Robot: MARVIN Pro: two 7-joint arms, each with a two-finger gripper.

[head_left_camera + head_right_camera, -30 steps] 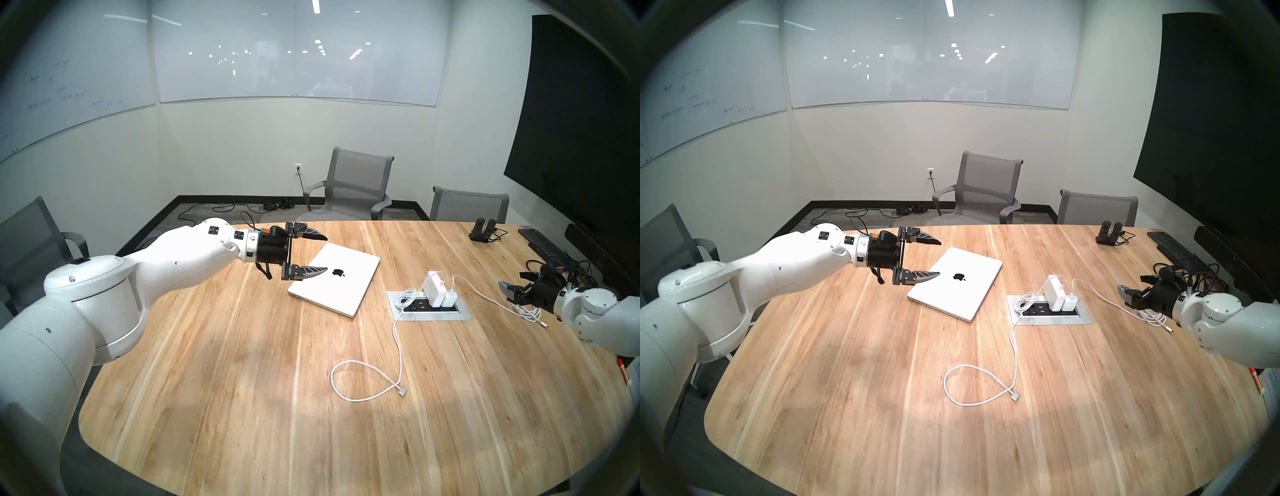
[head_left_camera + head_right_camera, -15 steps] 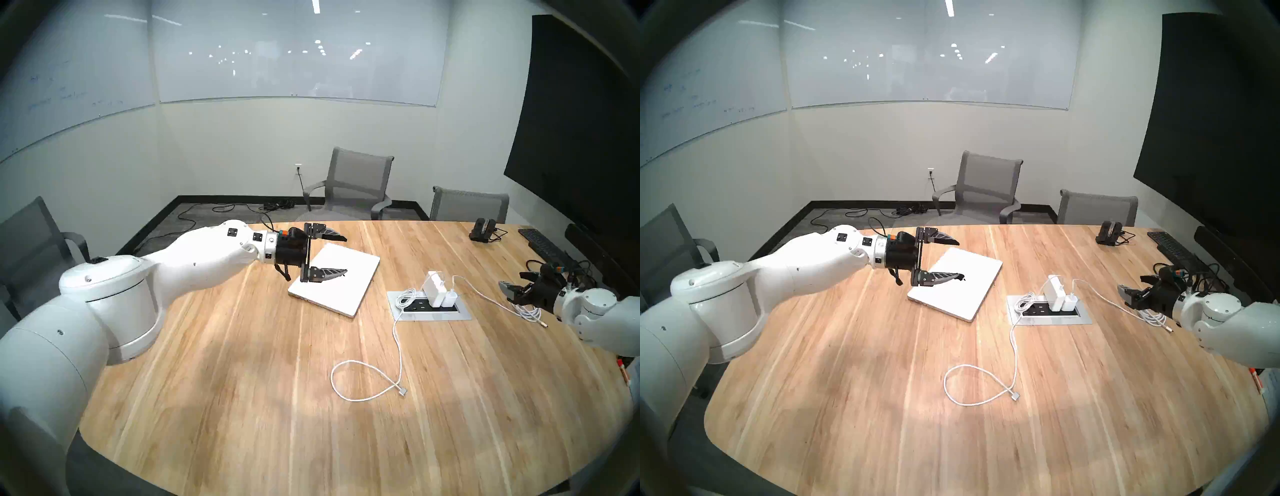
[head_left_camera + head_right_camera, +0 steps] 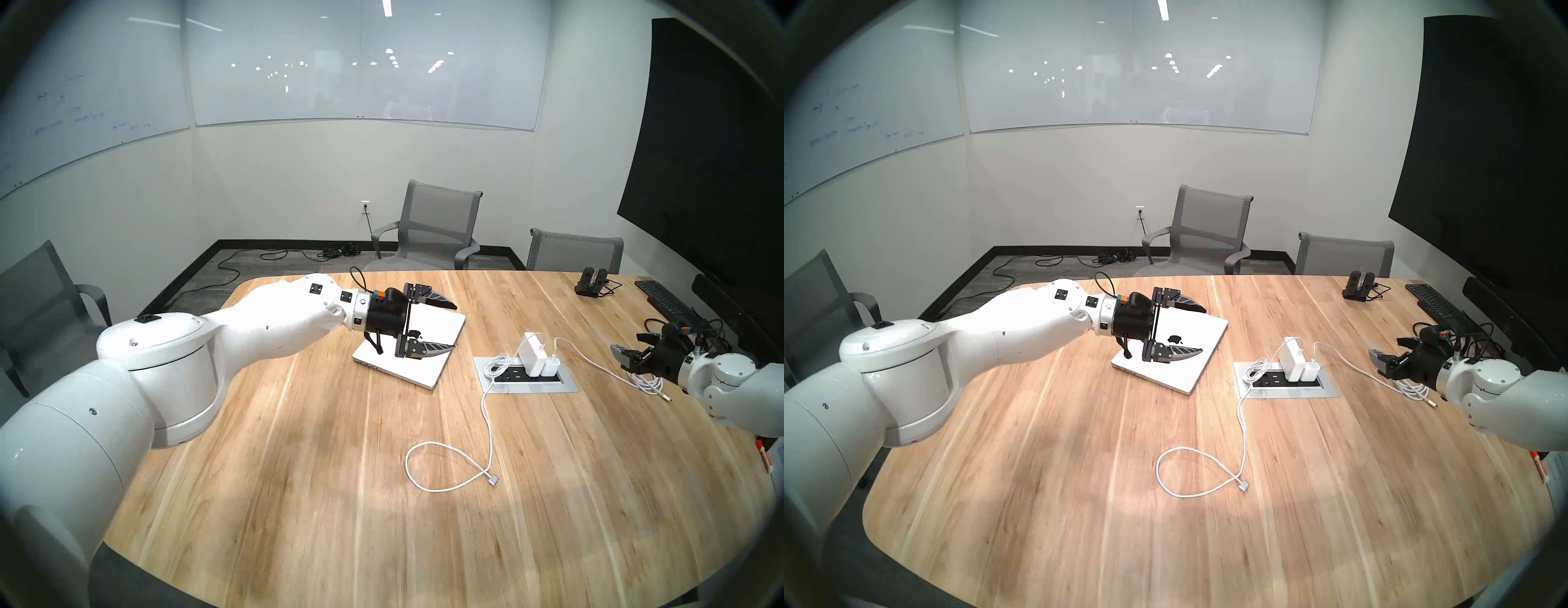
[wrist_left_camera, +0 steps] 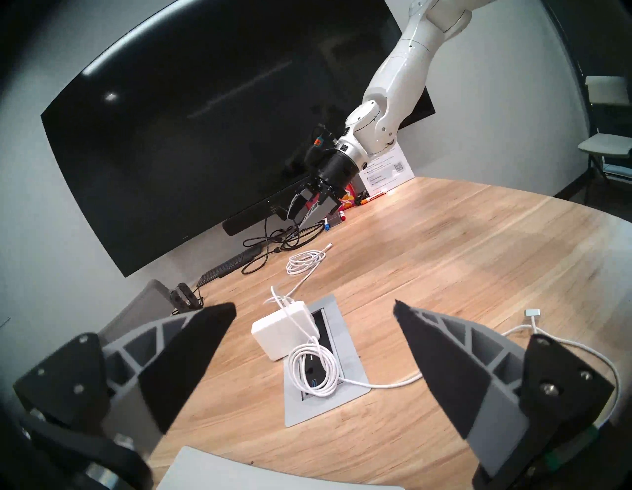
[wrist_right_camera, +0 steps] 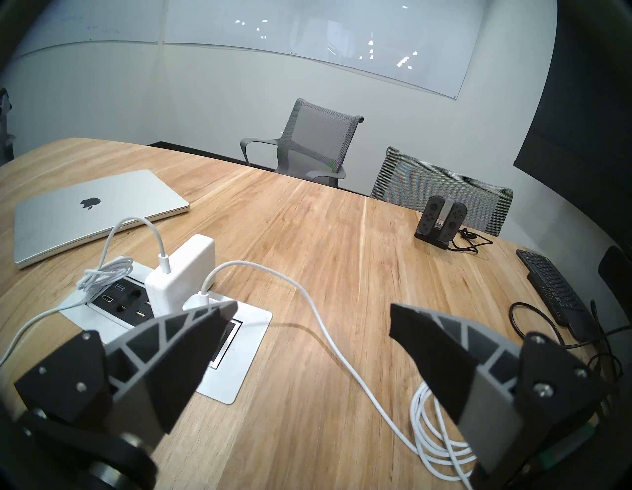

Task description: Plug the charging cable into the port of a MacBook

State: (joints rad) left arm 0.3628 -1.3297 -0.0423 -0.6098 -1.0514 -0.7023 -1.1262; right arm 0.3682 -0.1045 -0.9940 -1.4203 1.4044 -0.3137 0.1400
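Your wooden conference table [image 3: 297,488] carries everything, and the big change on it is the left arm: over the last second it has swept from the laptop's left edge across the closed MacBook [image 3: 428,369], so the left gripper [image 3: 455,326] now hangs over the lid toward its right side, jaws spread wide and empty. The MacBook itself has not shifted; it lies flat toward the far middle of the table, and the port on its thin near-left edge is too small to make out here. The right gripper [image 3: 617,356] hasn't moved, parked near the right edge with its jaws wide apart and holding nothing. The power brick [image 3: 533,353] stands in the recessed outlet panel [image 3: 564,387], and the charging cable [image 3: 488,420] runs from it toward the near edge, ending in a loop with its flat connector [image 3: 493,480] loose on the wood. Judging by this, you are still over the laptop without touching the cable; the connector is not yet picked up.
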